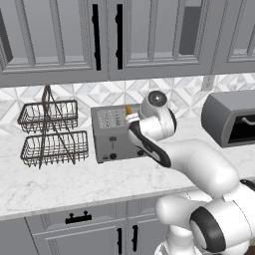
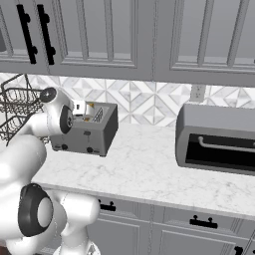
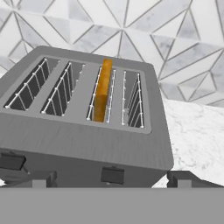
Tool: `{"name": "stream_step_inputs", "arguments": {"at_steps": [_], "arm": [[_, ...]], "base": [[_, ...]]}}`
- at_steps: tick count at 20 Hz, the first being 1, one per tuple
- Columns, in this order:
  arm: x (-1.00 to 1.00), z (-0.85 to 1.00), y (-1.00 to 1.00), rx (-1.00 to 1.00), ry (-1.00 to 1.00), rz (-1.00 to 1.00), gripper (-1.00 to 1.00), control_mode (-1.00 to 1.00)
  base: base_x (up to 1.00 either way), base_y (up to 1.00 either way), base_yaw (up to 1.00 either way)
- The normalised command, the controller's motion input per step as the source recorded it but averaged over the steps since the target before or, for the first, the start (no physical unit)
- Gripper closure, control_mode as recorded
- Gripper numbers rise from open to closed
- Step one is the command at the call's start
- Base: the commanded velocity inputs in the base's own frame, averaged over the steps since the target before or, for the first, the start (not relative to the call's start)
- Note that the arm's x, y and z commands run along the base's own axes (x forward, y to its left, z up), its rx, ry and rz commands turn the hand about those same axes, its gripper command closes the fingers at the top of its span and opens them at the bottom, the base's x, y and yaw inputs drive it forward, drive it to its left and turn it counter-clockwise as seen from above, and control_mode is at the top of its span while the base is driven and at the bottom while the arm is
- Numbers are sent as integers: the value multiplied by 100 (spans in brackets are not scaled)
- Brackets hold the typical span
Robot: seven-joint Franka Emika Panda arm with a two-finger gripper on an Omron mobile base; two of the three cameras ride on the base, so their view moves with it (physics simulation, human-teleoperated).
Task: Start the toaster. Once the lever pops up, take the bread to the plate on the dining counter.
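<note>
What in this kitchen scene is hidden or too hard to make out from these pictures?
- Gripper, hand view: just the dark fingertips show at the bottom, standing wide apart.
- Toaster, left base view: the arm covers the right part of its front.
- Bread, hand view: only its orange top edge shows; the slot hides the rest.
- Dark rounded appliance, left base view: cut off by the right edge.
- Wire basket rack, right base view: cut by the left edge.

Boxy grey four-slot toaster (image 3: 83, 131) on marble worktop; orange-crusted bread (image 3: 103, 89) upright, edge-on, protruding from third slot from left.
</note>
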Motion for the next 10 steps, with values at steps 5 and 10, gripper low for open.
{"name": "stream_step_inputs", "arguments": {"at_steps": [5,10], "arm": [[1,1,0,0,-2,0,-100,-100],[0,4,0,2,-5,0,-100,-100]], "base": [[0,0,0],[0,0,0]]}}
